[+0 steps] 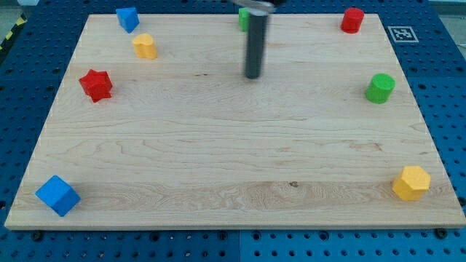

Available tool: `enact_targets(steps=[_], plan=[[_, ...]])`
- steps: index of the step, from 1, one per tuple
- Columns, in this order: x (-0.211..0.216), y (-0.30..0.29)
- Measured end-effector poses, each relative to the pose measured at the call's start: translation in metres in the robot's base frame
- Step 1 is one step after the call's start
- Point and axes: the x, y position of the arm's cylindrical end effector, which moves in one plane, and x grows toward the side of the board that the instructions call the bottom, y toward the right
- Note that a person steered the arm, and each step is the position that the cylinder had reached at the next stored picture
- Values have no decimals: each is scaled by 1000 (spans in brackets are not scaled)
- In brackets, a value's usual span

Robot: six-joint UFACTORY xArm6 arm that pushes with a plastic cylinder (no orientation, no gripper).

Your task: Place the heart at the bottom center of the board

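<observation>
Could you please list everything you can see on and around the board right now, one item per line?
wooden board: one, light wood, fills the view
blue perforated table: one, around the board
blue blocks: two, top left, bottom left corner
yellow blocks: two, one possibly the heart, upper left; hexagonal, bottom right
red star: one, left edge
red block: one, top right
green cylinder: one, right edge
green block: one, top centre, partly hidden behind rod
marker tag: one, black-white, top right
my tip: one, dark, upper centre, touching no block
</observation>
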Motion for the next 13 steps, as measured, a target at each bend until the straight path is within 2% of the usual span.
enact_targets(steps=[2,3,5,6,9,12,13], plan=[[-22,-167],[-22,-182],[-94,-225],[-94,-215],[-35,-122],[58,-38],[59,-24]])
